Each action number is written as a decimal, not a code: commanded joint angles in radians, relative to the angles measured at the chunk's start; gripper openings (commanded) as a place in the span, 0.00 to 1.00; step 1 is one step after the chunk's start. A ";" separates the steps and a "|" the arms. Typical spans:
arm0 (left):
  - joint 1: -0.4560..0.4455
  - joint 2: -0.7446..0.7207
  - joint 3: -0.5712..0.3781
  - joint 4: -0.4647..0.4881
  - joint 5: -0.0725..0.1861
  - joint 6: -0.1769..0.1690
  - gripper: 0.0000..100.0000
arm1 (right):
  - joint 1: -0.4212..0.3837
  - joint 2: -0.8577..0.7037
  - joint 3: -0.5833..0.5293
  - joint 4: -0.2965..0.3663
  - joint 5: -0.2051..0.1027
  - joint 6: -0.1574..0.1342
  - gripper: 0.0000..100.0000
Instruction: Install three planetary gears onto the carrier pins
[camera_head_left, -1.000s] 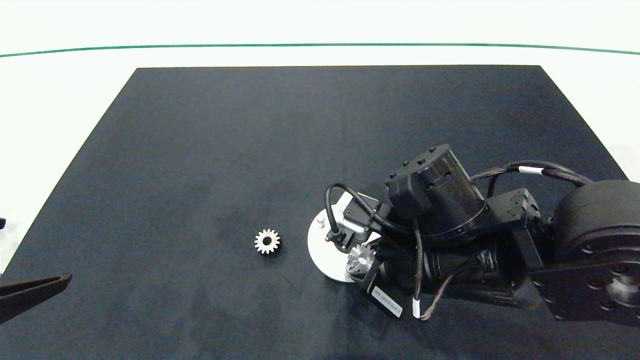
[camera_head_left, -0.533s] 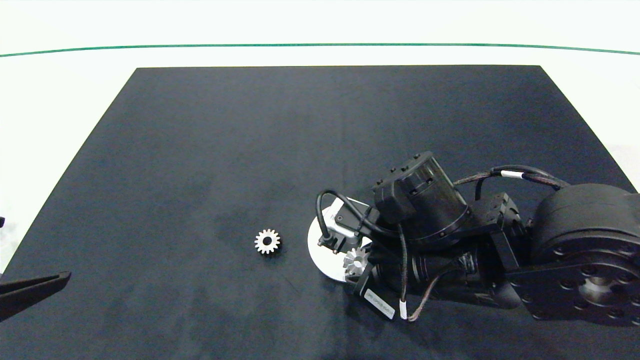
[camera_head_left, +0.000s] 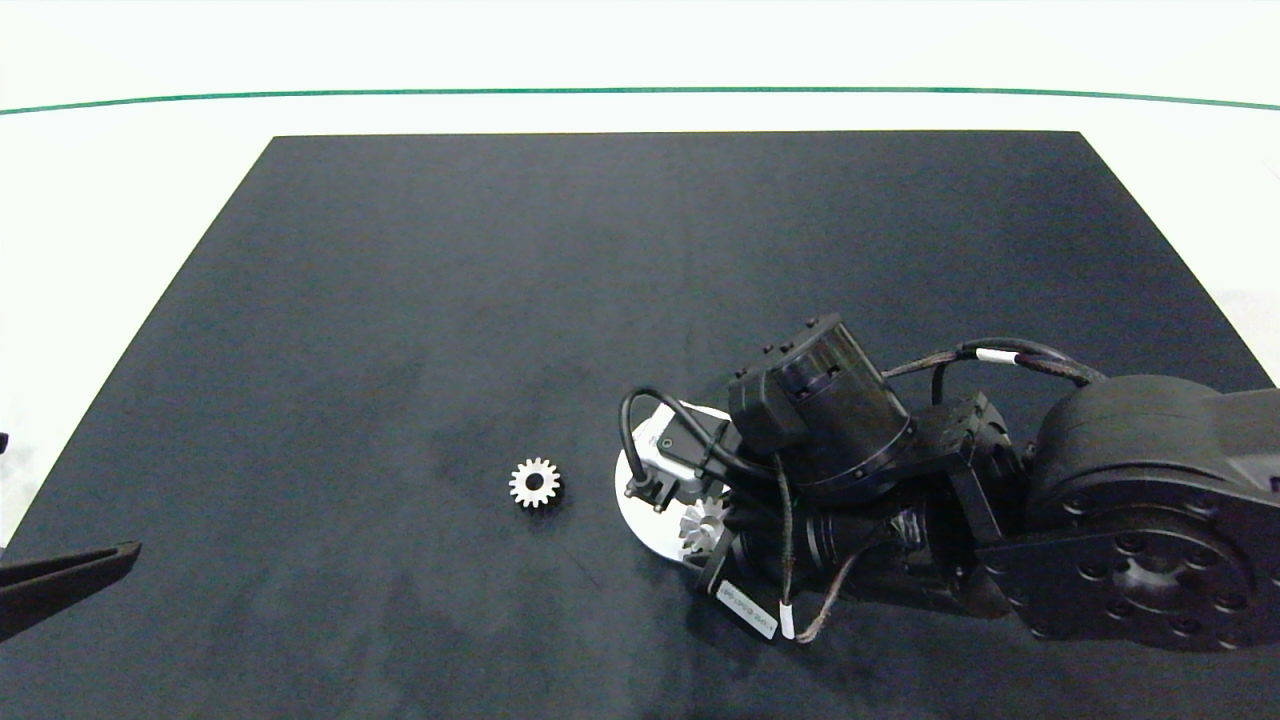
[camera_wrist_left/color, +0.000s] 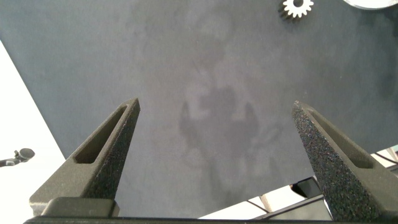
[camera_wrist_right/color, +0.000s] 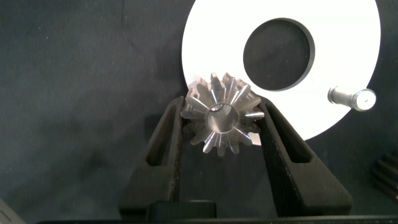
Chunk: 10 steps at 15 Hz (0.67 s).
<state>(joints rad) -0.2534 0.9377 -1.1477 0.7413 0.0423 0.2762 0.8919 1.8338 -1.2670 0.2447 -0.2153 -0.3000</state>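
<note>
As the right pincer (camera_wrist_right/color: 219, 127), clamped on a gear (camera_wrist_right/color: 219, 119), slides further over the white disc (camera_wrist_right/color: 348, 50), one pin (camera_wrist_right/color: 351, 98) stands bare; left pincer (camera_wrist_left/color: 214, 118) idles wide open.

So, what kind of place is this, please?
Probably a robot test bench: a plain black mat on a white table, with only small parts. The right tool holds a gear over a white disc; another gear lies loose.

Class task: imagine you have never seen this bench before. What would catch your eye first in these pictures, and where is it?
First, the right end effector, its fingers shut on a silver gear at the edge of the white disc, where one pin shows. Next, a second gear lying alone on the dark mat, beside the disc.
</note>
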 joint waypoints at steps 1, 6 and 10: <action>0.000 0.000 0.000 0.004 0.001 0.001 1.00 | 0.012 0.004 -0.009 0.004 -0.001 -0.002 0.10; 0.000 -0.002 0.000 0.004 -0.001 0.001 1.00 | 0.019 0.004 -0.022 0.005 -0.001 -0.002 0.10; 0.000 -0.002 0.000 0.004 -0.001 0.001 1.00 | 0.018 0.002 -0.015 0.007 -0.003 -0.002 0.10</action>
<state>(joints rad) -0.2530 0.9357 -1.1477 0.7413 0.0432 0.2760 0.9100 1.8396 -1.2838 0.2504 -0.2160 -0.3002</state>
